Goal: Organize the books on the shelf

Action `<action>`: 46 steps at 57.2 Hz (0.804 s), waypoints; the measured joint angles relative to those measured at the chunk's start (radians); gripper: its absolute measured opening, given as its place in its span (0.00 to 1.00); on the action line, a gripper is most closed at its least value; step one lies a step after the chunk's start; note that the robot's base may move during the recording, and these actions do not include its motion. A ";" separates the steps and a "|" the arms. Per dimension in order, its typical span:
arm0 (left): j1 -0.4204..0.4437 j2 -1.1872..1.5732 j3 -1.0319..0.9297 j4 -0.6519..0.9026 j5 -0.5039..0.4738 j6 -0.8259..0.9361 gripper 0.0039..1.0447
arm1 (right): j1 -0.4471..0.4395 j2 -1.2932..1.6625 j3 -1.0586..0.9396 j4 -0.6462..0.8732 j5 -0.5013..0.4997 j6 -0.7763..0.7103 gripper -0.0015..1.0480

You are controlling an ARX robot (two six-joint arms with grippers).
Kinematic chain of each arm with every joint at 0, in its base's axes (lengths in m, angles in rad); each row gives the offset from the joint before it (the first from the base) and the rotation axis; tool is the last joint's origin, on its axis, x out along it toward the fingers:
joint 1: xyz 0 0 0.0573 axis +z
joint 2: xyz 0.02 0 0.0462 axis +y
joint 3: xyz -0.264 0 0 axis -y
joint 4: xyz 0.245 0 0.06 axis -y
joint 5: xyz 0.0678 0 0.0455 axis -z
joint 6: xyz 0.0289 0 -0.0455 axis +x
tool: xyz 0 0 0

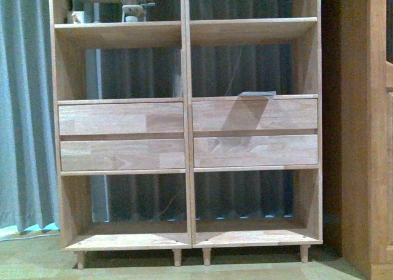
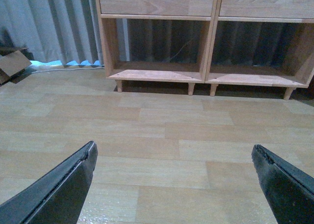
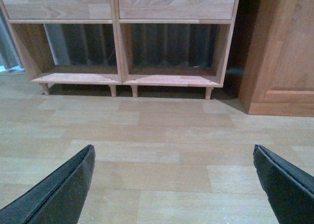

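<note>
Left gripper and right gripper both spread wide, empty; shelf well ahead of them. Guess next is finding a book to grab.

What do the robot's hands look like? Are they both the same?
Yes, they look alike. The left gripper and the right gripper each have two black jaws, long and flat, narrowing to a blunt tip, with a thin seam along the edge. No cables or markings show. The front view shows no arms.
</note>
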 joint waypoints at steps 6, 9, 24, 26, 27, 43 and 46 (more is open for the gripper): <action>0.000 0.000 0.000 0.000 0.000 0.000 0.93 | 0.000 0.000 0.000 0.000 0.000 0.000 0.93; 0.000 0.000 0.000 0.000 0.000 0.000 0.93 | 0.000 0.000 0.000 0.000 0.000 0.000 0.93; 0.000 0.000 0.000 0.000 0.000 0.000 0.93 | 0.000 0.000 0.000 0.000 0.000 0.000 0.93; 0.000 0.000 0.000 0.000 0.000 0.000 0.93 | 0.000 0.000 0.000 0.000 0.000 0.000 0.93; 0.000 0.000 0.000 0.000 0.000 0.000 0.93 | 0.000 0.000 0.000 0.000 0.000 0.000 0.93; 0.000 0.000 0.000 0.000 0.000 0.000 0.93 | 0.000 0.000 0.000 0.000 0.000 0.000 0.93; 0.000 0.000 0.000 0.000 0.000 0.000 0.93 | 0.000 0.000 0.000 0.000 0.000 0.000 0.93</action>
